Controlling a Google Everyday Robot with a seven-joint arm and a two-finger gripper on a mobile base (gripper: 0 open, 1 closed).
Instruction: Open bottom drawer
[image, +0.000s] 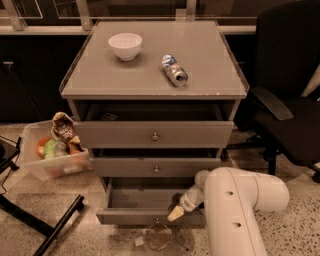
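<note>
Tool (176, 215) pulls at front edge of bottom drawer (131, 218).

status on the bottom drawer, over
Gripper at bottom drawer front edge, right of centre. Drawer pulled out, grey inside showing. Round object on floor just in front.

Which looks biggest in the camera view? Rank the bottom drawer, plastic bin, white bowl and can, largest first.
1. bottom drawer, pulled open, with the gripper at its front edge.
2. plastic bin.
3. white bowl.
4. can.
</note>
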